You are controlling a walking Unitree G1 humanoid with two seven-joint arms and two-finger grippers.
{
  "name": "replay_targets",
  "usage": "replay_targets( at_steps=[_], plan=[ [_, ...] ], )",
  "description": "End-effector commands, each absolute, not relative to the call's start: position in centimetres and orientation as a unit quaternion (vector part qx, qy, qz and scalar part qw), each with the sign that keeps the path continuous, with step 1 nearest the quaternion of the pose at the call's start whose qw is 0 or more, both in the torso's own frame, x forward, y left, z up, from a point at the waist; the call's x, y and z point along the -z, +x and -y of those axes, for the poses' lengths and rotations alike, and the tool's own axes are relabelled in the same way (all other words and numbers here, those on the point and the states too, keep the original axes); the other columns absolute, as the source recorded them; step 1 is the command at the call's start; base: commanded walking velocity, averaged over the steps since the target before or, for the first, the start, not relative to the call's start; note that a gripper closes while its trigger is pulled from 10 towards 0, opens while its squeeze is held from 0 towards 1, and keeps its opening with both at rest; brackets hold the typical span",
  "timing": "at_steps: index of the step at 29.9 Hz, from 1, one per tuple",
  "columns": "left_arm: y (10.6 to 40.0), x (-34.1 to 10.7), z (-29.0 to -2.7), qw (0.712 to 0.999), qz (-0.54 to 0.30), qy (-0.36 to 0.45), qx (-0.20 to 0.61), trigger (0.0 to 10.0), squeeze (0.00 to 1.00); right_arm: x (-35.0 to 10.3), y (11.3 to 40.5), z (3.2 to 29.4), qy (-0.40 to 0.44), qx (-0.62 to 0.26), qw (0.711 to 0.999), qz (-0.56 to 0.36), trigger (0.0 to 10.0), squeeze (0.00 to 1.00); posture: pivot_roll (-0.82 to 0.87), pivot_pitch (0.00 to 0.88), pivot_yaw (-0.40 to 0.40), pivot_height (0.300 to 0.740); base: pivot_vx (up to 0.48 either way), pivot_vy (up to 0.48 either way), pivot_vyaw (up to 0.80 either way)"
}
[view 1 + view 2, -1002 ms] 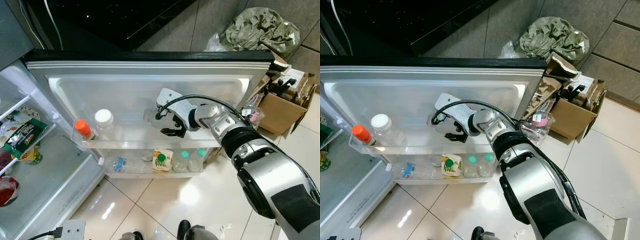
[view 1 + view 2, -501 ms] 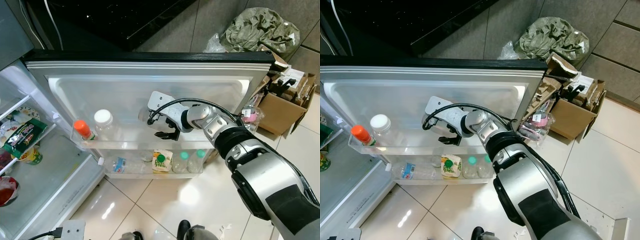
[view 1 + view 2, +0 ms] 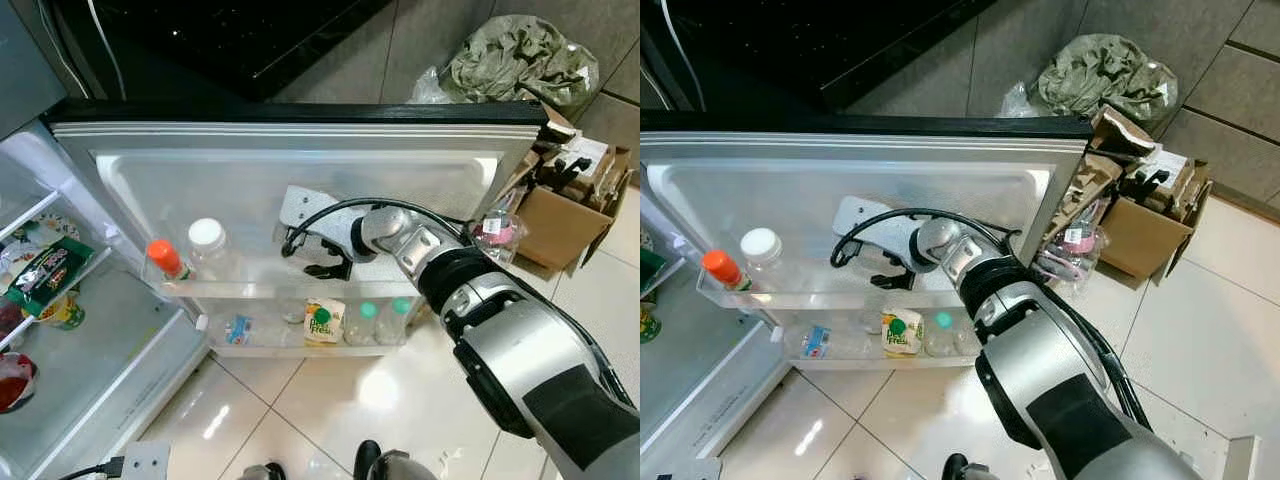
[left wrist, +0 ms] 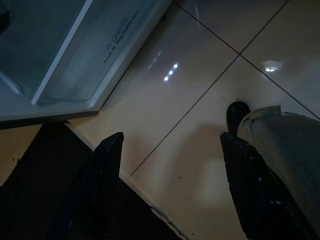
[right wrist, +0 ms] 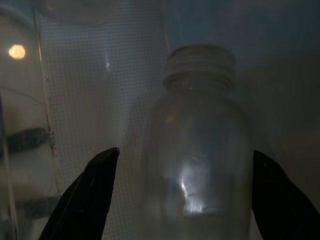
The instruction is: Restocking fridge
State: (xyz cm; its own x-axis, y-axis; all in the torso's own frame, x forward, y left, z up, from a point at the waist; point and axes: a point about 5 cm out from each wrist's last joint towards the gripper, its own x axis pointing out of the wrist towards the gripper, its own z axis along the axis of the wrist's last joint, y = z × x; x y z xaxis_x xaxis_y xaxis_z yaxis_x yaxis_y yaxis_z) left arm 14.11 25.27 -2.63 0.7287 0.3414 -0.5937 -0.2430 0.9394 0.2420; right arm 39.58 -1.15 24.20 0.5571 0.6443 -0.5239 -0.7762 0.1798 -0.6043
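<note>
Sliding toward 9 o'clock along upper door shelf [image 3: 250, 290], right pincer [image 3: 325, 262] spread wide around clear bottle [image 5: 197, 165]; placement underway. Left pincer [image 4: 170, 185] idle, spread.

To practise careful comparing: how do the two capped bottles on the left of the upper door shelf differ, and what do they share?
The orange-capped bottle has a small orange cap; the white-capped bottle has a wider white one. The orange-capped bottle leans and looks slimmer; the white-capped bottle stands upright and looks broader. The orange-capped bottle sits nearer the shelf's left end. Both stand side by side in the upper door shelf.
</note>
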Motion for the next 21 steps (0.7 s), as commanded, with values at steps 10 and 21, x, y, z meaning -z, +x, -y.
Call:
replay_targets(
  at_steps=[10, 21],
  plan=[
    [12.3, 3.3, -25.4, 0.915, -0.358, 0.073, -0.172, 10.0, 0.00, -23.6, 39.4, 0.3, -0.446, -0.459, 0.764, -0.080, 10.0, 0.00, 0.06, 0.344, -0.056, 0.710, 0.000, 0.000, 0.00],
    [12.1, 3.4, -25.2, 0.915, -0.358, 0.071, -0.173, 10.0, 0.00, -25.1, 39.4, -0.3, -0.366, -0.461, 0.805, -0.073, 10.0, 0.00, 0.06, 0.345, -0.061, 0.710, 0.000, 0.000, 0.00]
  ],
)
